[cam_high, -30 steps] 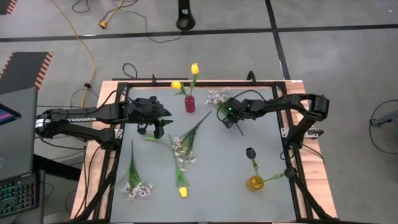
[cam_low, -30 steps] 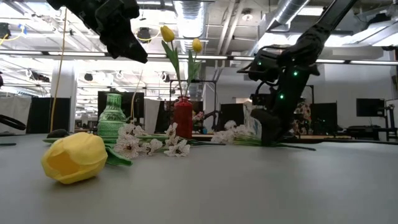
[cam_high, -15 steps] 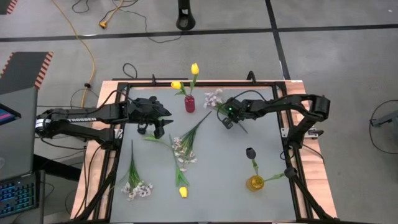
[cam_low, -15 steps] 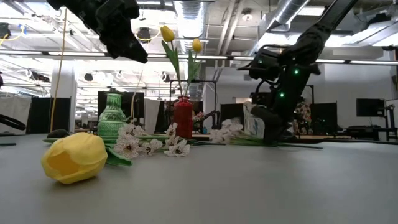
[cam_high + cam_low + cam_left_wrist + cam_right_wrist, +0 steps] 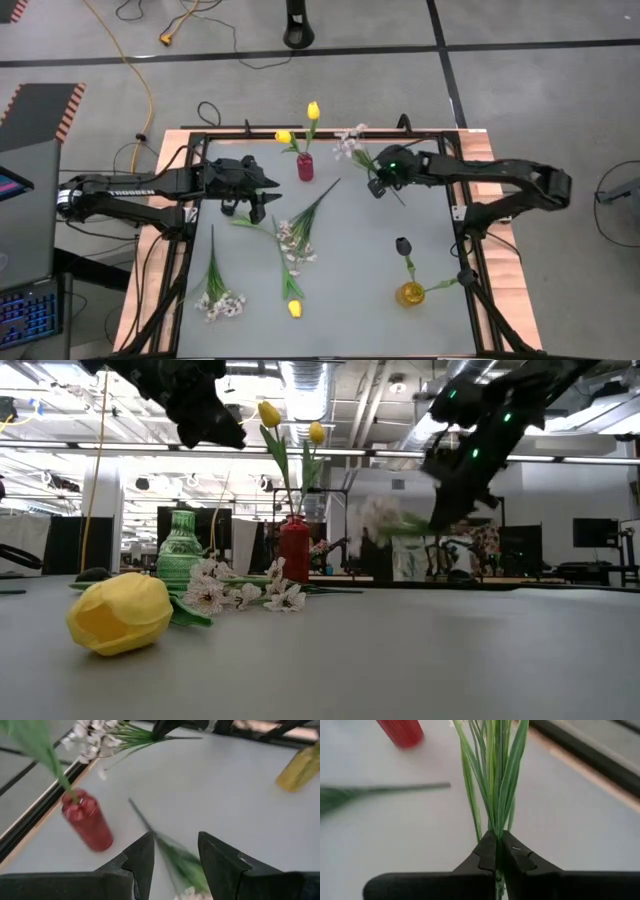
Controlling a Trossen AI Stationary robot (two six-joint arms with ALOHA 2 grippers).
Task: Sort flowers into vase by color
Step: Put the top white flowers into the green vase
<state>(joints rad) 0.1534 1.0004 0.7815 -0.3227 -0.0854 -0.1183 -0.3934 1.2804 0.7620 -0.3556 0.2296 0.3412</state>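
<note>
- The left gripper point(image 5: 262, 190) hovered over the bench point(image 5: 350, 270) near its left edge, fingers point(image 5: 142, 860) apart, grasping nothing.
- The red vase point(image 5: 305, 167) stood by the far edge with two yellow tulips point(image 5: 312, 110).
- The right gripper point(image 5: 377, 184) was raised near the far edge, fingers clenched on a white blossom spray point(image 5: 349, 143), clear of the bench.

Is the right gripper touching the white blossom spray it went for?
Touching. In the right wrist view the right gripper is shut on the white blossom spray, its green stem pinched between the fingertips. The low view shows the spray lifted off the table.
</note>
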